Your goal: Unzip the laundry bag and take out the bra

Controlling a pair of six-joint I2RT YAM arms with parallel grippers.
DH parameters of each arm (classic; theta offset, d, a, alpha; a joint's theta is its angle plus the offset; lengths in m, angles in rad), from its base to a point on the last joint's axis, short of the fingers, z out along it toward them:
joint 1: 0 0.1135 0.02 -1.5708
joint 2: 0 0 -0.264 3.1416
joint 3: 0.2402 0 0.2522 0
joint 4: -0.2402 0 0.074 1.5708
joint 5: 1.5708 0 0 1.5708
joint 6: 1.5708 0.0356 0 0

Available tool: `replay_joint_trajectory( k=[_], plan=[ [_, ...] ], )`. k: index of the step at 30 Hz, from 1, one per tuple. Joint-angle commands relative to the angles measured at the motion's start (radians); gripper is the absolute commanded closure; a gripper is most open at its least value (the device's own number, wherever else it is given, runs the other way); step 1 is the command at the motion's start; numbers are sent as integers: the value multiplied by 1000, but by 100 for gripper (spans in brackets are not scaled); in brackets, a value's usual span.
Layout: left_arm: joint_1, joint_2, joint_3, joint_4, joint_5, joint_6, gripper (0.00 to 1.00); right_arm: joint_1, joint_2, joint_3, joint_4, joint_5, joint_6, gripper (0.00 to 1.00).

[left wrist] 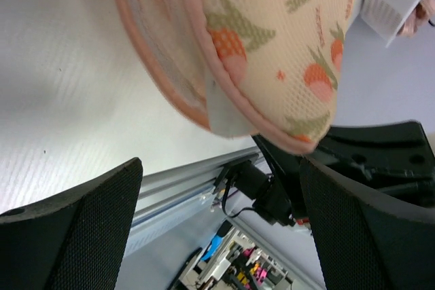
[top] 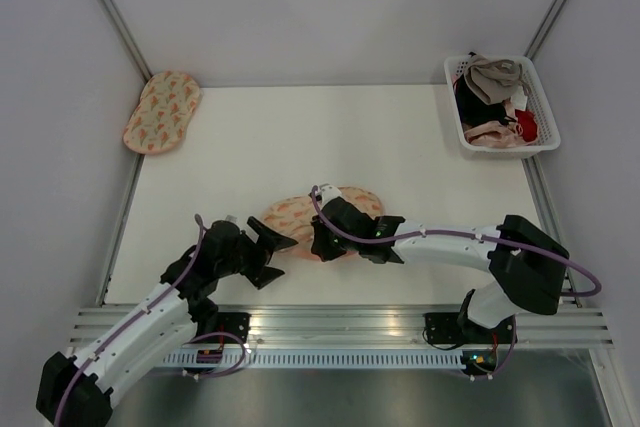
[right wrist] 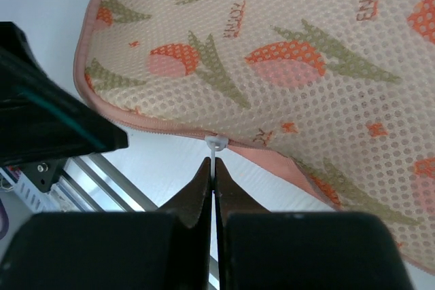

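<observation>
Right hand (right wrist: 214, 168) pinches what seems the laundry bag's (right wrist: 285, 66) zip pull (right wrist: 215, 143); left hand (left wrist: 219, 171) spread.

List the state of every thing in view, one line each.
Laundry bag, one edge lifted, zip looks partly open.
Zip pull, pinched by the right tool.
Right tool, shut on the zip pull.
Left tool, open at the bag's end, gripping nothing.
Second pouch, lying far left, untouched.
Basket, upright, holding a heap of garments.
</observation>
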Motion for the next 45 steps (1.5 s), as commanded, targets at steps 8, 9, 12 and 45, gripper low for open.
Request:
replay_joint_trajectory(
  k=[8, 9, 12, 45],
  plan=[
    [-8, 216, -4, 292, -179, -88, 0, 4, -70, -24, 85, -92, -18, 100],
    [-8, 236, 8, 309, -187, -89, 0, 4, -79, -27, 85, -98, -19, 99],
    [-8, 287, 39, 343, -232, -80, 0, 5, -97, -53, 88, -123, -20, 100],
    [373, 926, 476, 383, 278, 754, 98, -177, 48, -24, -466, 289, 10, 100]
  ],
)
